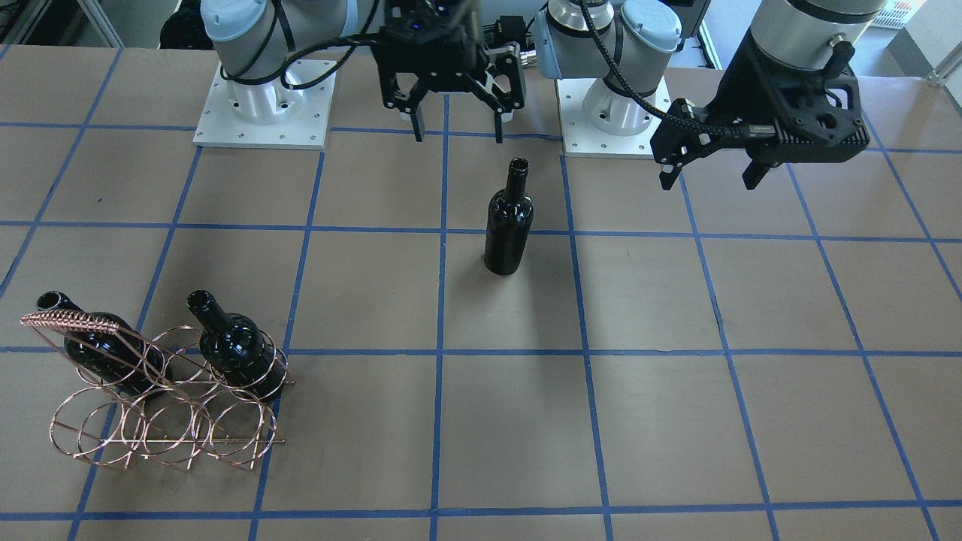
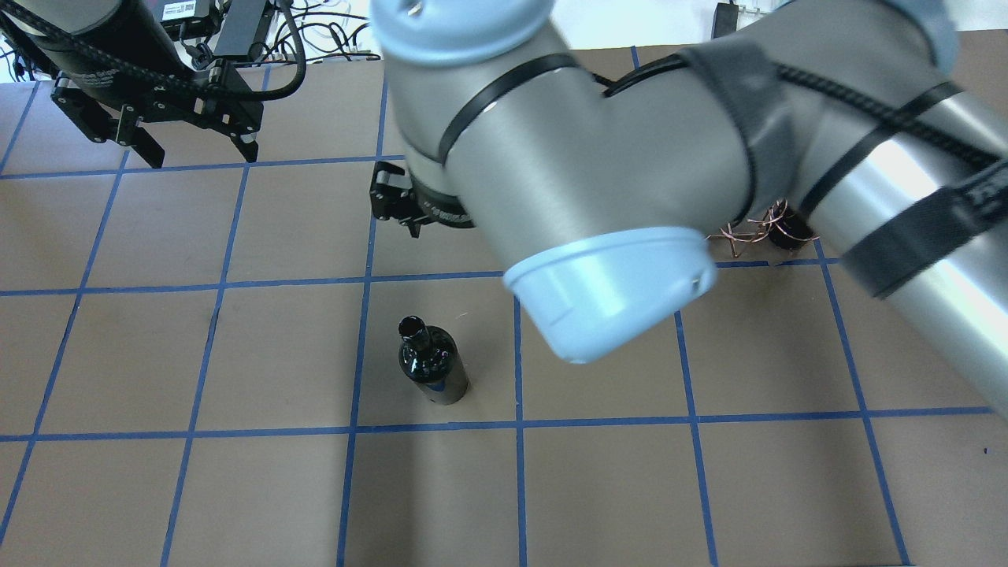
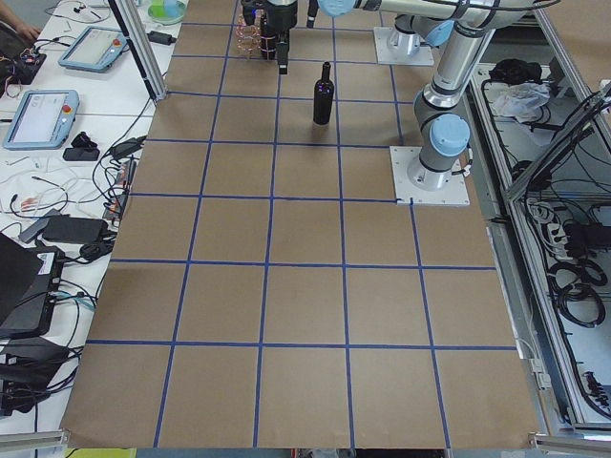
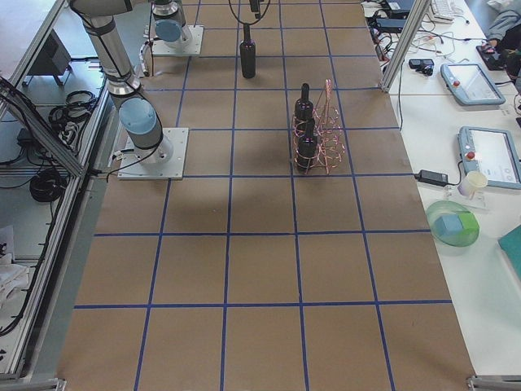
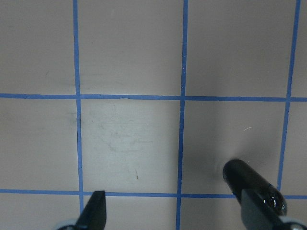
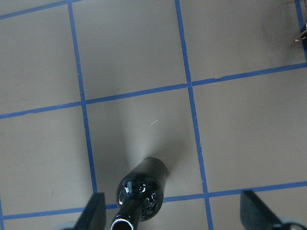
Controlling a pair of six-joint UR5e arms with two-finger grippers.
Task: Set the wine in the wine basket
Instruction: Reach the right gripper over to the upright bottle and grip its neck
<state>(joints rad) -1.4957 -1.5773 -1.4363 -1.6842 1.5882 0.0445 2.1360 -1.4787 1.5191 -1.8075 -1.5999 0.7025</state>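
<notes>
One black wine bottle [image 1: 509, 225] stands upright on the table's middle, also in the overhead view [image 2: 431, 362]. The copper wire basket [image 1: 161, 421] stands at the front-facing view's lower left and holds two more black bottles [image 1: 240, 349] [image 1: 98, 346] lying tilted in its upper rings. My right gripper [image 1: 458, 137] is open and empty, above the table behind the standing bottle; its wrist view shows the bottle [image 6: 141, 191] just inside its left finger. My left gripper [image 1: 708, 182] is open and empty, off to the bottle's side; the bottle [image 5: 254, 184] shows by its right finger.
The table is brown paper with a blue tape grid [image 1: 440, 352]. Both arm bases [image 1: 263, 113] [image 1: 612, 120] stand on white plates at the robot's edge. My right arm's elbow [image 2: 614, 197] hides most of the basket in the overhead view. An operator desk with tablets [image 4: 468, 81] runs along the table's side opposite the arm bases.
</notes>
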